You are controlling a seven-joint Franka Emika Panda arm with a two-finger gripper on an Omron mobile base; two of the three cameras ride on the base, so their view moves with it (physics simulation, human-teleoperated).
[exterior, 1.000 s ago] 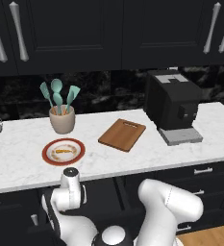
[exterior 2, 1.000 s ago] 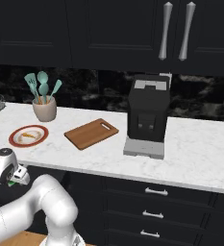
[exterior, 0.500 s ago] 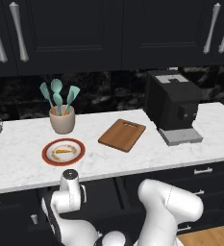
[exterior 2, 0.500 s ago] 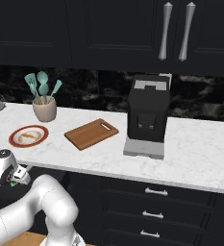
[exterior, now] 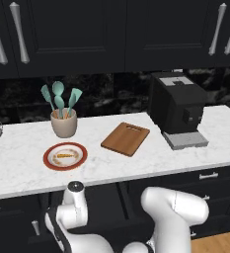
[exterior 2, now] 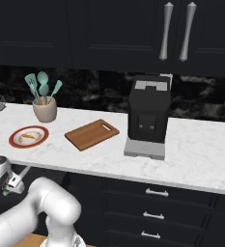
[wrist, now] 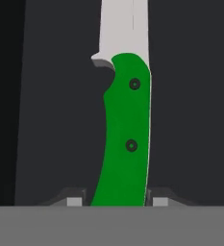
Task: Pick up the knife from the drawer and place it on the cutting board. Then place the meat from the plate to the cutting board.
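The job has only just begun. The gripper (wrist: 118, 202) is up above the dark drawer (wrist: 51, 120), and its two finger tips sit one on each side of the knife (wrist: 125, 134), right at the end of its green handle. They look like they are pinching the handle, but I cannot tell if the hold is tight. The knife is lifted off the drawer floor. Up on the counter, the cutting board (exterior: 126, 139) has nothing on it. The meat (exterior: 64, 156) sits on the plate (exterior: 48, 160), near the board. Both moves are left to do.
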